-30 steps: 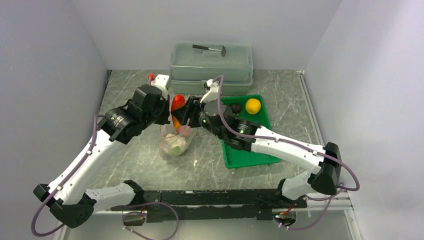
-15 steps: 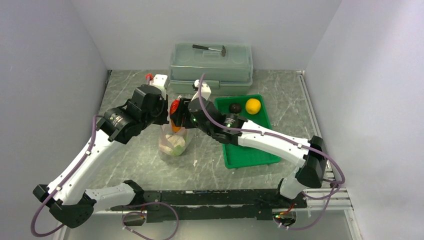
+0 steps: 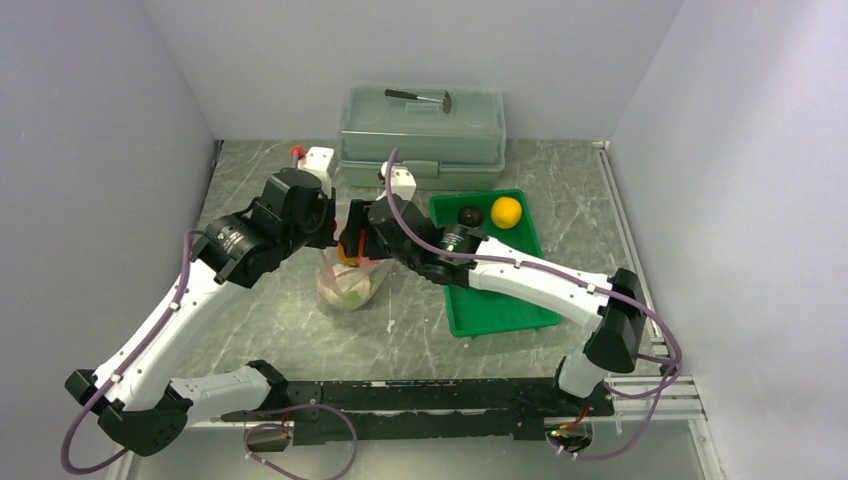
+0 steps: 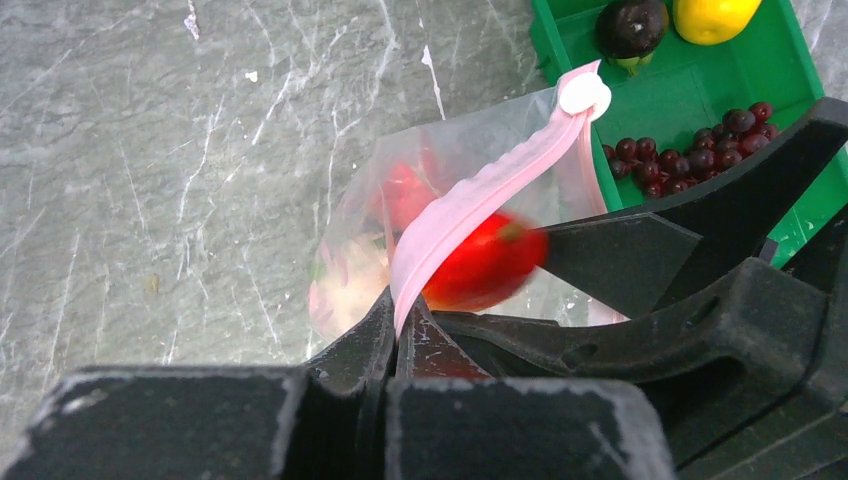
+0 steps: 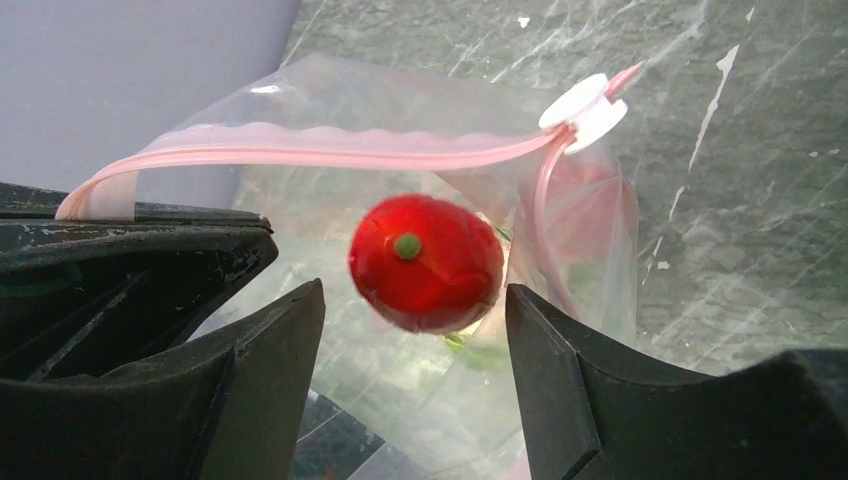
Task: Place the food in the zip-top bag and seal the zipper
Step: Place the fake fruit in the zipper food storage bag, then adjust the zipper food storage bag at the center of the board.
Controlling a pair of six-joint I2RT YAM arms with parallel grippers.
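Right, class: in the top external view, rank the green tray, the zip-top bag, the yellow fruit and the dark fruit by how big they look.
Largest to smallest:
1. green tray
2. zip-top bag
3. yellow fruit
4. dark fruit

The zip-top bag (image 3: 346,287) stands just left of the green tray (image 3: 492,310). A lemon (image 3: 506,212) and a dark fruit (image 3: 470,216) lie in the tray.

clear glossy plastic bag (image 5: 330,100), matt marbled table (image 4: 150,150)

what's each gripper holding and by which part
Left gripper pinches the zip-top bag by its pink zipper strip, opposite the slider. Right gripper holds nothing: the tomato sits untouched between its open fingers.
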